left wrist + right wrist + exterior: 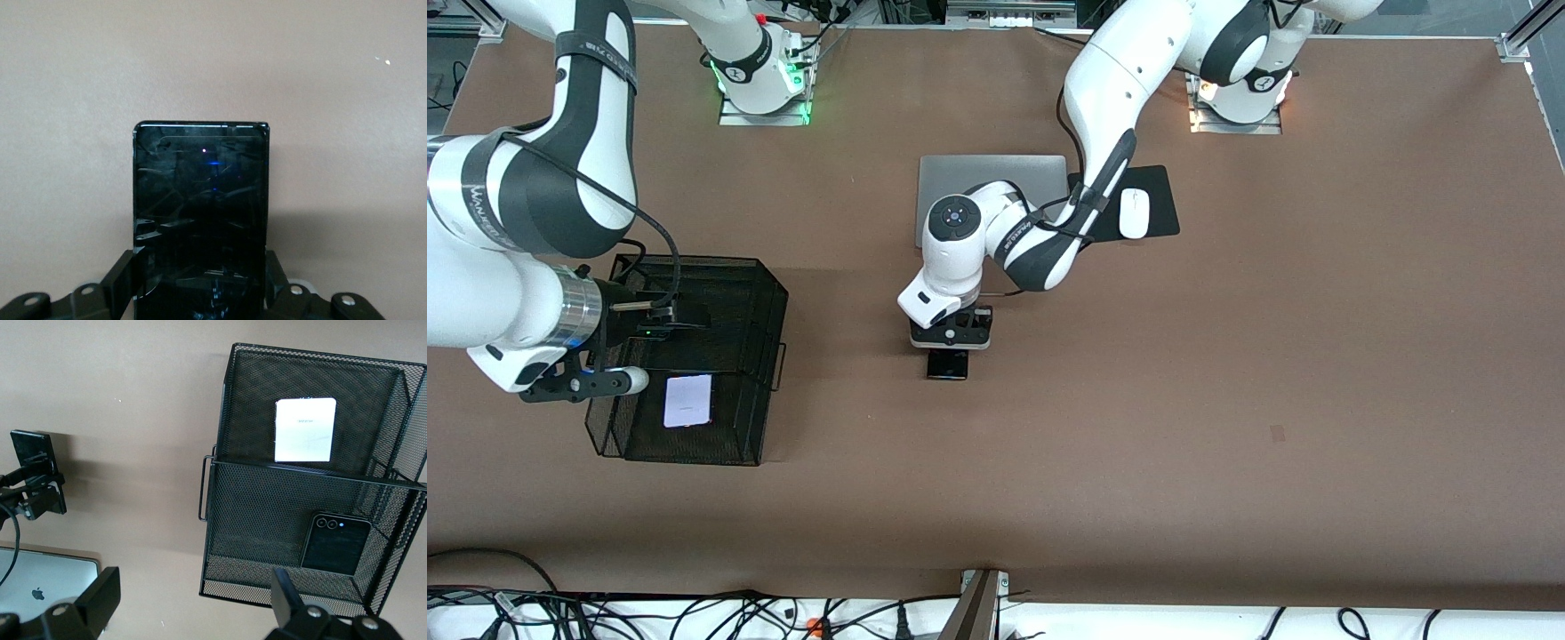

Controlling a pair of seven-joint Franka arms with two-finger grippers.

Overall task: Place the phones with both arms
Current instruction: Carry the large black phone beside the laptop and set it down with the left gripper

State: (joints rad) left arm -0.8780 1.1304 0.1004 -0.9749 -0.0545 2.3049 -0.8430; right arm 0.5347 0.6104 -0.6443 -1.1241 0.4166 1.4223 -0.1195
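Note:
My left gripper [949,347] is at the table's middle, shut on the long slim black phone [947,364]. In the left wrist view the phone [201,200] lies flat between the two fingers [123,277]; I cannot tell whether it touches the table. My right gripper [679,318] hangs open and empty over the black mesh basket [769,307]. The white phone [687,401] lies in the basket's compartment nearer the front camera. The squarish black phone [333,543] with camera lenses lies in the other compartment, hidden in the front view.
A silver laptop [996,173] lies farther from the front camera than the left gripper. Beside it a white mouse [1134,213] sits on a black pad [1160,200]. The basket stands toward the right arm's end.

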